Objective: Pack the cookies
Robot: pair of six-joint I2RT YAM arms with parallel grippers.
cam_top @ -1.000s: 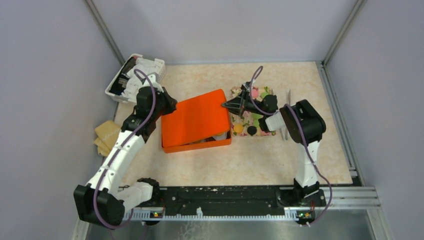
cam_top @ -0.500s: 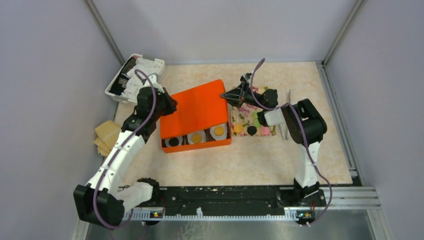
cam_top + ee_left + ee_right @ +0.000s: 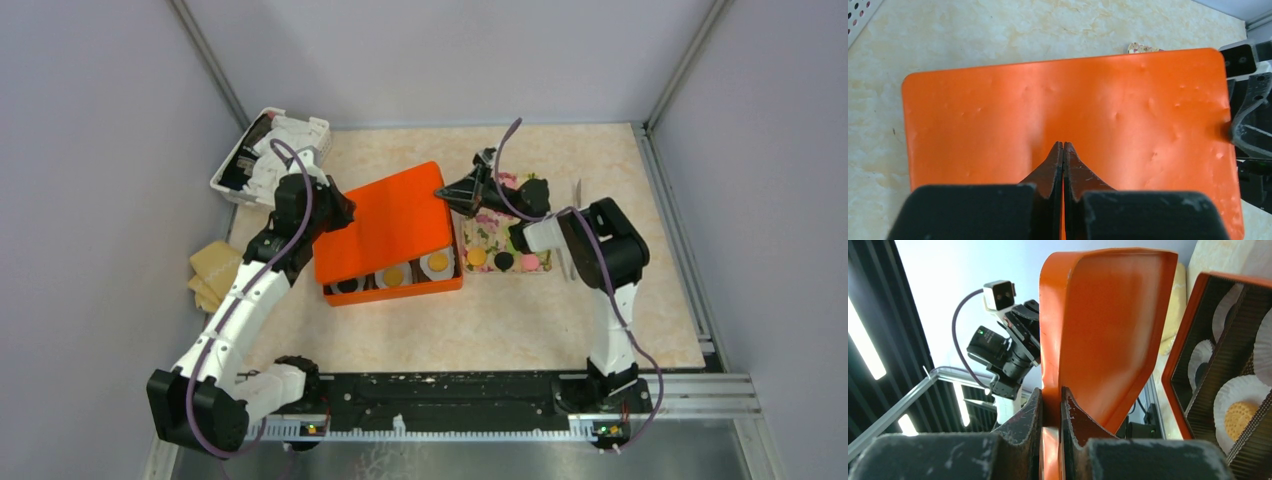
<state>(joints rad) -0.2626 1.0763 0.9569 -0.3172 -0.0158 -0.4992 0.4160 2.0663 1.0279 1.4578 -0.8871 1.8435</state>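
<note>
The orange lid (image 3: 385,222), nearly shut over the box (image 3: 400,292) a second ago, now sits tilted further back. That bares the front row of cookies (image 3: 438,262), so I'd say packing can go on. More cookies wait on the floral tray (image 3: 487,232) just right. Only the right gripper (image 3: 1052,391) pinches a lid edge, and bare table (image 3: 560,160) lies behind.
</note>
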